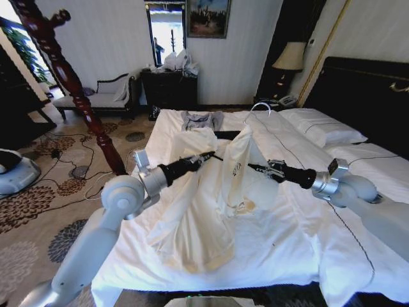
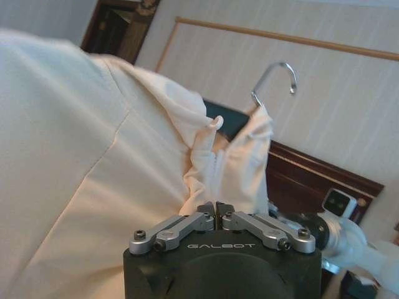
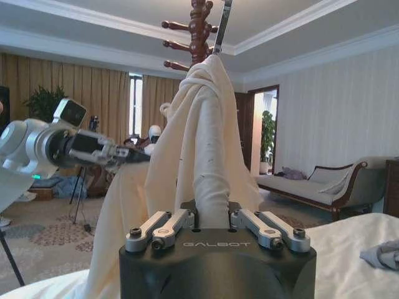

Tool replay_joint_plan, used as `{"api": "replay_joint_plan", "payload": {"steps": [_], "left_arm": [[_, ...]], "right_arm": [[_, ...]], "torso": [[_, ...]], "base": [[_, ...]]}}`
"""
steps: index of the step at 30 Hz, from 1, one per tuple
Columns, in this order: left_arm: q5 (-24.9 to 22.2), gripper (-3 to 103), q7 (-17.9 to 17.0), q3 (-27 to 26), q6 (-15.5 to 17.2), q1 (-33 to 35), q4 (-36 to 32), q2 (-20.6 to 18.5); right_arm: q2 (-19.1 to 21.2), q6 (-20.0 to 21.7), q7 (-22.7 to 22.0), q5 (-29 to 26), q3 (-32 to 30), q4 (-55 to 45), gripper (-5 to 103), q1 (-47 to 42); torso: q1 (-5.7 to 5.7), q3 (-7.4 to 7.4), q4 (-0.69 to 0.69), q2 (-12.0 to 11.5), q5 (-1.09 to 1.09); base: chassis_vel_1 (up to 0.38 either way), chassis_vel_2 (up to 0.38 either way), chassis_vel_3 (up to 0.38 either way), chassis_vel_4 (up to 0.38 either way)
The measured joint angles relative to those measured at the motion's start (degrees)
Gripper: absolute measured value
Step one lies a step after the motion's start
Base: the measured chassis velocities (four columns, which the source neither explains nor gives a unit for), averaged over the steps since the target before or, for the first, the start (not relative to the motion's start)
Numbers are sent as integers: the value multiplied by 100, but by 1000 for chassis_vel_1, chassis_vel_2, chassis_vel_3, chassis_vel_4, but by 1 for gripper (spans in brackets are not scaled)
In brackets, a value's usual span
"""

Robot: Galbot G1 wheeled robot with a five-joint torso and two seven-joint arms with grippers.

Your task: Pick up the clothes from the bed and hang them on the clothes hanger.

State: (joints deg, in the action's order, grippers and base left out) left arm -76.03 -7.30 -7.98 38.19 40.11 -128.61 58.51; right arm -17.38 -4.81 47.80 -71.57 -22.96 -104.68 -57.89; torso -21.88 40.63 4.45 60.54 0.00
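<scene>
The cream, soft thin-fabric long-sleeved garment (image 1: 217, 198) is up off the large white-sheeted bed (image 1: 300, 243), tented between the two arms, its lower part trailing down onto the sheets. From the head view, the left gripper (image 1: 208, 155) comes in from the left at the collar and the right gripper (image 1: 254, 168) meets the cloth from the right, with a curved silver metal hook (image 1: 259, 109) poking up behind the peak. The left wrist view gets what the head camera cannot: that gripper's fingers (image 2: 206, 210) are pinched together on a bunched fold of the cream cloth (image 2: 124, 162), the hook (image 2: 274, 78) rising clear of the collar above. The right wrist view shows its gripper (image 3: 215, 215) clamped on a rolled strip of the fabric (image 3: 199, 137), and beyond it the tall reddish-brown turned wooden pole (image 3: 198, 28), plus the left gripper (image 3: 134, 156) at the far edge of the cloth. The hanger's body is almost wholly buried under the garment; just a dark sliver (image 1: 227, 135) shows in the head view. A small blue-grey garment (image 1: 201, 119) lies flat farther up the bed.
</scene>
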Motion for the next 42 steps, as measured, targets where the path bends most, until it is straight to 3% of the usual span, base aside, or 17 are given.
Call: {"api": "replay_joint_plan", "payload": {"steps": [17, 26, 29, 32, 35, 37, 38, 41, 42], "left_arm": [[451, 1, 111, 883, -21, -235, 232, 17], [772, 0, -8, 843, -200, -32, -2, -235], [881, 16, -30, 565, -223, 232, -287, -483], [882, 20, -41, 394, -176, 377, -491, -643], [916, 37, -41, 30, -129, 676, -1002, -1053], [897, 42, -42, -77, -122, 745, -1142, -1162], [876, 42, -63, -202, -121, 803, -1263, -1263], [830, 58, -311, -605, -160, 801, -1451, -1513], [830, 58, -311, -605, -160, 801, -1451, -1513]], "right_arm": [[-156, -38, -90, -160, 221, -71, 20, 315], [-138, -145, -20, -234, 186, -2, 20, 387], [-131, -171, 46, -236, 167, 55, 20, 431], [-136, -179, 60, -247, 169, 91, 20, 489], [-140, -192, 83, -261, 203, 183, 20, 633], [-140, -194, 90, -275, 208, 201, 20, 671], [-138, -194, 105, -298, 208, 211, 20, 709], [-104, -188, 224, -333, 209, 218, 20, 773], [-104, -188, 224, -333, 209, 218, 20, 773]], "torso": [[0, 0, 1, 0, 1], [0, 0, 1, 0, 0], [0, 0, 0, 0, 0], [0, 0, 0, 0, 0], [0, 0, 0, 0, 0], [0, 0, -1, 0, 0], [0, 0, 0, 0, 0], [0, 0, -1, 0, 0], [0, 0, -1, 0, 0]], "base": [[0, 0, 0, 0], [0, 0, 0, 0], [0, 0, 0, 0], [0, 0, 0, 0], [0, 0, 0, 0], [0, 0, 0, 0], [0, 0, 0, 0], [0, 0, 0, 0], [0, 0, 0, 0]]}}
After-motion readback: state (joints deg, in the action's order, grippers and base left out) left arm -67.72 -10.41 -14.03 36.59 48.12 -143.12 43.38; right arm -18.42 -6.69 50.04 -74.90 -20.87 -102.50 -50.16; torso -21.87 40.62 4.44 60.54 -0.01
